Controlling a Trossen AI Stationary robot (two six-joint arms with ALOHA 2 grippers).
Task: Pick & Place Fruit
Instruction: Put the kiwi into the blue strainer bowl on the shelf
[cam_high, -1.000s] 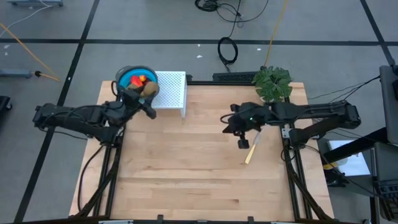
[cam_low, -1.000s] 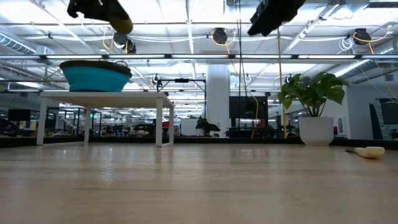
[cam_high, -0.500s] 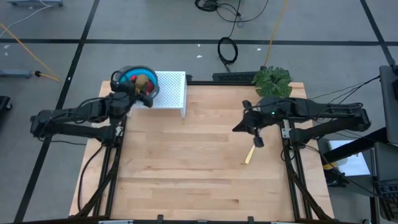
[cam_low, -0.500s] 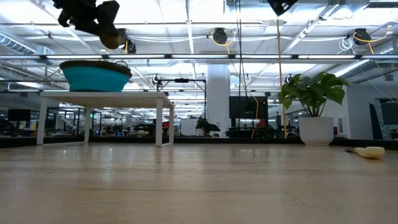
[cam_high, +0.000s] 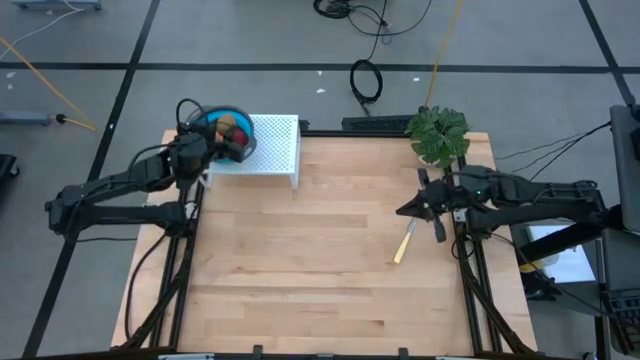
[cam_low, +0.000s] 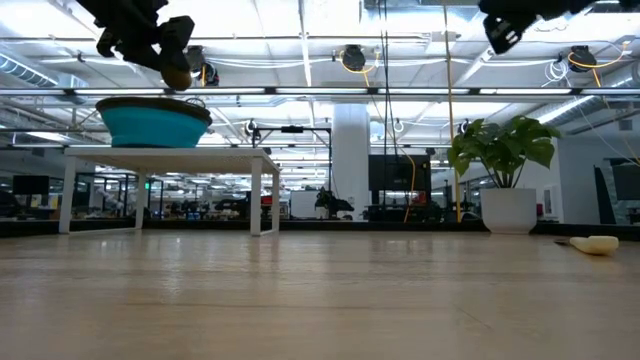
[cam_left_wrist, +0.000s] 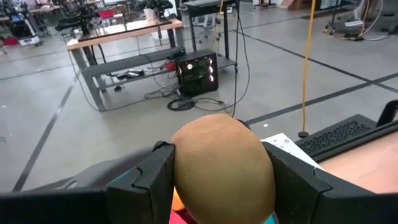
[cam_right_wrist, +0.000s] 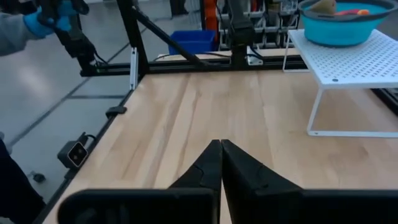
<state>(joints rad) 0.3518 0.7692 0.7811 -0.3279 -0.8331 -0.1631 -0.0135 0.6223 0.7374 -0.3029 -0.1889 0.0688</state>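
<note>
On the wooden table (cam_high: 300, 260) you have no fruit left that shows; only the pale yellow stick (cam_high: 404, 243) lies at four o'clock. Up at eleven o'clock, your white rack (cam_high: 275, 145) carries the blue bowl (cam_low: 155, 124), already holding fruit. Your left gripper (cam_left_wrist: 217, 177) hangs over it, jaws clamped on a brown kiwi (cam_left_wrist: 222, 163), not yet released. Your right gripper (cam_right_wrist: 221, 165), fingers closed and empty, draws back to the right at three o'clock.

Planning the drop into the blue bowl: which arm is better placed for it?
Left. Its claw grips the kiwi above the blue bowl. The right claw is shut, empty, across the table near the plant.
</note>
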